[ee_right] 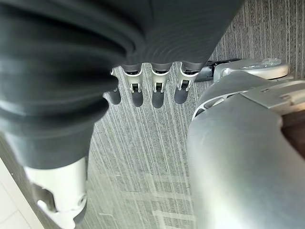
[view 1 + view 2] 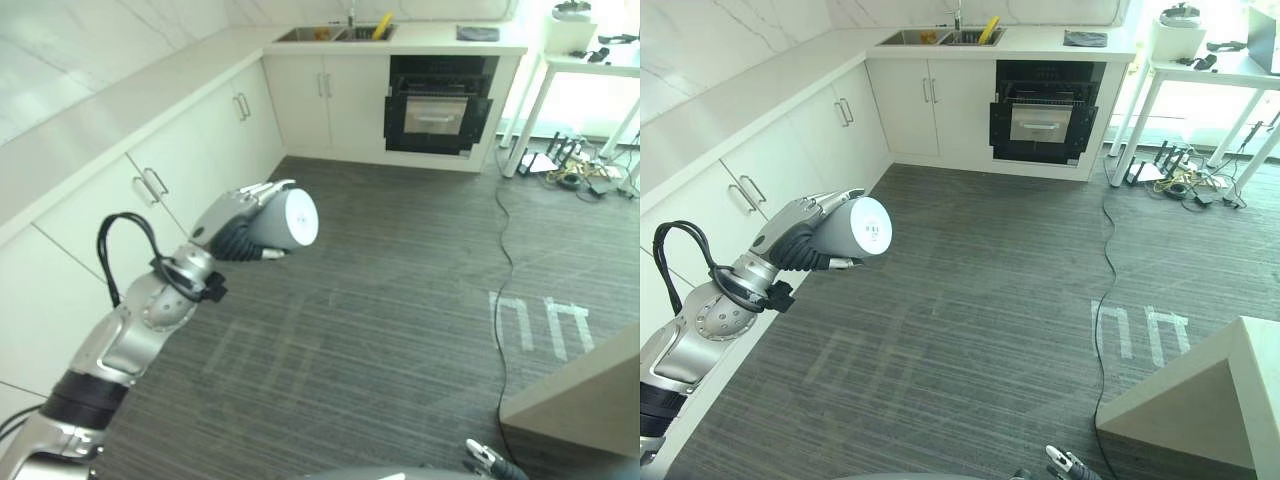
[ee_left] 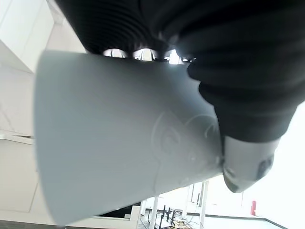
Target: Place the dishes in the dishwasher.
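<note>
**One cup held sideways above the floor**

Fingers (image 3: 143, 53) and thumb of the left hand (image 2: 790, 240) are curled round a white cup (image 2: 852, 228), held level, its base turned to the right. A faint unreadable motif is seen on its wall. The right hand (image 1: 143, 90) hangs relaxed, fingers loosely straight.

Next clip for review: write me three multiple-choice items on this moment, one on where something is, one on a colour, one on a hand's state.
1. Where is the cup?
A. In the sink
B. In the left hand
C. On the floor

2. What colour is the cup?
A. White
B. Red
C. Black

3. How is the right hand?
A. Closed on a plate
B. Closed on the cup
C. Open, holding nothing

Answers:
1 B: the left hand is curled round the cup, held in the air above the floor.
2 A: its side and base show white.
3 C: the right hand has relaxed fingers with nothing in them.
</note>
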### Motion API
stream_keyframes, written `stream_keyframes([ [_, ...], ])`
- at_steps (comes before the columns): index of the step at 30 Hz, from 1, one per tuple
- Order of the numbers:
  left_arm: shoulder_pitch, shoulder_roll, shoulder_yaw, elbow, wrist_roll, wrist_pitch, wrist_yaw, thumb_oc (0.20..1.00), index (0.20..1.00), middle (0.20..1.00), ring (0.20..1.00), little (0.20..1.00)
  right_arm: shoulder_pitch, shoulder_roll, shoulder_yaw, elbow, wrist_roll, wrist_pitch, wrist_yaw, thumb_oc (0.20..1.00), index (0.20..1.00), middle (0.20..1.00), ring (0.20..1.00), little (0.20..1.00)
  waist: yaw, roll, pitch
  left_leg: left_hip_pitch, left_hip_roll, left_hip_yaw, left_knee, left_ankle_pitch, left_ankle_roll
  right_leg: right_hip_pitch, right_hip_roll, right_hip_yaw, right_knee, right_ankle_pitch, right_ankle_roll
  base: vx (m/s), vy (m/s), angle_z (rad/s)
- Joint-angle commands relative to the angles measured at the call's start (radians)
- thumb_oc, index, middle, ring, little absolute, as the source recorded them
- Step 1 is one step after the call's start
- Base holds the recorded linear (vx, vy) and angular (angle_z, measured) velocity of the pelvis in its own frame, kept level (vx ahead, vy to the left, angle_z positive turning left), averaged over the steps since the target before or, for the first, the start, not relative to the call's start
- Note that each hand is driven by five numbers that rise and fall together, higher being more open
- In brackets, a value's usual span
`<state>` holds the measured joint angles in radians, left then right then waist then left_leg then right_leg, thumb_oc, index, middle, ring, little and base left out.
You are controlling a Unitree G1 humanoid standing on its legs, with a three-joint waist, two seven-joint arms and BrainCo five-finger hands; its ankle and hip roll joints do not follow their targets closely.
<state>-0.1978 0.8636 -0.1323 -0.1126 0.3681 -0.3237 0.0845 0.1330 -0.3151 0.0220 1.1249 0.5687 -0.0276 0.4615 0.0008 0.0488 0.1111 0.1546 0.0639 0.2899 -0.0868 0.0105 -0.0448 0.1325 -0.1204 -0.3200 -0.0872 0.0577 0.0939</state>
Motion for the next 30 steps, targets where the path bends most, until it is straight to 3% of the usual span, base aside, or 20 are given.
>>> stream_keyframes([
  [1, -0.120, 0.029, 0.041, 0.007, -0.070, -0.015, 0.060, 0.200, 0.200, 0.200, 0.200, 0.200, -0.087, -0.008, 0.006, -0.017, 0.009, -0.024, -0.014, 1.000, 1.000, 1.000, 1.000, 1.000, -0.033, 0.005, 0.058, -0.016, -0.009, -0.031, 0.081, -0.099, 0.016, -0.013, 0.045, 0.045, 0.181, -0.214, -0.010, 0.04, -0.205, 0.30],
  [5, -0.113, 0.020, 0.042, 0.001, -0.071, -0.013, 0.065, 0.200, 0.200, 0.200, 0.200, 0.200, -0.106, -0.019, 0.013, -0.015, 0.009, -0.042, -0.023, 1.000, 1.000, 1.000, 1.000, 1.000, -0.030, -0.001, 0.064, -0.038, -0.004, -0.052, 0.170, -0.121, 0.003, -0.008, 0.058, 0.052, 0.189, -0.227, -0.032, 0.04, -0.189, 0.20],
  [7, -0.100, 0.020, 0.052, -0.002, -0.078, -0.010, 0.079, 0.200, 0.200, 0.200, 0.200, 0.200, -0.126, -0.037, 0.015, -0.033, -0.007, -0.049, -0.028, 1.000, 1.000, 1.000, 1.000, 1.000, -0.019, -0.022, 0.078, -0.097, -0.020, -0.057, 0.362, -0.181, 0.014, -0.009, 0.039, 0.057, 0.204, -0.220, -0.045, 0.07, -0.200, 0.12],
  [8, -0.099, 0.021, 0.056, 0.000, -0.083, -0.017, 0.079, 0.200, 0.200, 0.200, 0.200, 0.200, -0.130, -0.041, 0.017, -0.041, -0.008, -0.050, -0.033, 1.000, 1.000, 1.000, 1.000, 1.000, -0.013, -0.029, 0.086, -0.136, -0.018, -0.061, 0.437, -0.182, 0.013, -0.006, 0.037, 0.061, 0.206, -0.218, -0.051, 0.08, -0.182, 0.06],
  [9, -0.097, 0.022, 0.068, 0.004, -0.091, -0.032, 0.073, 0.200, 0.200, 0.200, 0.200, 0.200, -0.137, -0.049, 0.018, -0.046, 0.004, -0.053, -0.033, 1.000, 1.000, 1.000, 1.000, 1.000, -0.002, -0.036, 0.102, -0.213, -0.009, -0.071, 0.536, -0.160, 0.005, 0.003, 0.042, 0.070, 0.206, -0.217, -0.062, 0.11, -0.113, -0.05],
  [10, -0.096, 0.020, 0.079, 0.010, -0.095, -0.048, 0.065, 0.200, 0.200, 0.200, 0.200, 0.200, -0.143, -0.057, 0.013, -0.036, 0.010, -0.063, -0.025, 1.000, 1.000, 1.000, 1.000, 1.000, 0.004, -0.033, 0.115, -0.257, 0.011, -0.070, 0.536, -0.122, -0.009, 0.015, 0.054, 0.078, 0.207, -0.227, -0.067, 0.17, -0.045, -0.12],
  [12, -0.093, 0.008, 0.085, 0.011, -0.086, -0.055, 0.055, 0.200, 0.200, 0.200, 0.200, 0.200, -0.151, -0.062, 0.007, -0.028, 0.009, -0.066, -0.021, 1.000, 1.000, 1.000, 1.000, 1.000, 0.009, -0.021, 0.122, -0.272, 0.047, -0.083, 0.435, -0.055, -0.041, 0.040, 0.072, 0.094, 0.207, -0.258, -0.064, 0.35, 0.137, -0.08],
  [13, -0.090, -0.018, 0.082, 0.008, -0.065, -0.053, 0.053, 0.200, 0.200, 0.200, 0.200, 0.200, -0.148, -0.066, 0.002, -0.028, 0.006, -0.065, -0.025, 1.000, 1.000, 1.000, 1.000, 1.000, 0.010, -0.011, 0.126, -0.288, 0.086, -0.078, 0.320, 0.034, -0.066, 0.059, 0.077, 0.089, 0.200, -0.271, -0.068, 0.45, 0.262, -0.12],
  [14, -0.091, -0.033, 0.077, 0.011, -0.054, -0.054, 0.052, 0.200, 0.200, 0.200, 0.200, 0.200, -0.142, -0.069, 0.000, -0.031, 0.010, -0.060, -0.028, 1.000, 1.000, 1.000, 1.000, 1.000, 0.010, -0.008, 0.127, -0.298, 0.100, -0.074, 0.273, 0.068, -0.076, 0.071, 0.076, 0.086, 0.193, -0.275, -0.070, 0.39, 0.286, -0.13],
  [17, -0.085, -0.095, 0.065, 0.038, 0.000, -0.077, 0.052, 0.200, 0.200, 0.200, 0.200, 0.200, -0.121, -0.071, -0.002, -0.023, 0.000, -0.057, -0.034, 1.000, 1.000, 1.000, 1.000, 1.000, 0.011, -0.009, 0.123, -0.336, 0.111, -0.068, 0.241, 0.091, -0.088, 0.093, 0.049, 0.072, 0.193, -0.289, -0.068, 0.37, 0.344, -0.15],
  [19, -0.059, -0.129, 0.074, 0.041, 0.036, -0.089, 0.043, 0.200, 0.200, 0.200, 0.200, 0.200, -0.110, -0.060, 0.001, -0.013, -0.011, -0.063, -0.050, 1.000, 1.000, 1.000, 1.000, 1.000, 0.016, 0.003, 0.108, -0.307, 0.084, -0.067, 0.223, 0.061, -0.065, 0.094, 0.031, 0.071, 0.220, -0.297, -0.054, 0.40, 0.462, -0.27],
  [21, -0.040, -0.140, 0.077, 0.041, 0.054, -0.118, 0.015, 0.200, 0.200, 0.200, 0.200, 0.200, -0.095, -0.030, -0.010, -0.017, 0.019, -0.065, -0.068, 1.000, 1.000, 1.000, 1.000, 1.000, 0.031, 0.002, 0.094, -0.269, 0.009, -0.126, 0.231, 0.001, -0.026, 0.100, 0.008, 0.091, 0.286, -0.322, -0.037, 0.42, 0.427, -0.54],
  [22, -0.040, -0.141, 0.076, 0.043, 0.057, -0.123, 0.014, 0.200, 0.200, 0.200, 0.200, 0.200, -0.092, -0.027, -0.011, -0.018, 0.021, -0.066, -0.068, 1.000, 1.000, 1.000, 1.000, 1.000, 0.032, 0.002, 0.093, -0.266, 0.003, -0.127, 0.231, -0.004, -0.022, 0.099, 0.005, 0.090, 0.295, -0.325, -0.036, 0.34, 0.381, -0.59],
  [24, -0.051, -0.138, 0.054, 0.055, 0.073, -0.155, 0.007, 0.200, 0.200, 0.200, 0.200, 0.200, -0.071, 0.002, -0.019, -0.050, 0.027, -0.089, -0.079, 1.000, 1.000, 1.000, 1.000, 1.000, 0.029, -0.005, 0.084, -0.236, -0.049, -0.131, 0.220, -0.029, 0.023, 0.076, -0.021, 0.092, 0.419, -0.273, -0.006, 0.26, 0.341, -0.24],
  [27, -0.095, -0.101, 0.008, 0.066, 0.072, -0.166, 0.012, 0.200, 0.200, 0.200, 0.200, 0.200, -0.052, 0.030, -0.019, -0.112, 0.063, -0.115, -0.091, 1.000, 1.000, 1.000, 1.000, 1.000, 0.012, -0.001, 0.089, -0.180, -0.111, -0.127, 0.203, -0.072, 0.099, -0.028, -0.065, 0.090, 0.741, -0.117, 0.058, 0.20, 0.315, 0.43],
  [29, -0.117, -0.076, -0.021, 0.075, 0.068, -0.155, 0.021, 0.200, 0.200, 0.200, 0.200, 0.200, -0.056, 0.034, -0.013, -0.130, 0.064, -0.130, -0.076, 1.000, 1.000, 1.000, 1.000, 1.000, 0.006, 0.011, 0.096, -0.134, -0.121, -0.112, 0.181, -0.085, 0.120, -0.096, -0.101, 0.076, 0.877, -0.068, 0.062, 0.21, 0.279, 0.52],
  [30, -0.128, -0.061, -0.041, 0.077, 0.067, -0.142, 0.034, 0.200, 0.200, 0.200, 0.200, 0.200, -0.065, 0.030, -0.003, -0.144, 0.052, -0.141, -0.052, 1.000, 1.000, 1.000, 1.000, 1.000, -0.011, 0.019, 0.107, -0.092, -0.122, -0.100, 0.160, -0.094, 0.126, -0.158, -0.083, 0.069, 0.900, -0.083, 0.057, 0.22, 0.191, 0.14],
])
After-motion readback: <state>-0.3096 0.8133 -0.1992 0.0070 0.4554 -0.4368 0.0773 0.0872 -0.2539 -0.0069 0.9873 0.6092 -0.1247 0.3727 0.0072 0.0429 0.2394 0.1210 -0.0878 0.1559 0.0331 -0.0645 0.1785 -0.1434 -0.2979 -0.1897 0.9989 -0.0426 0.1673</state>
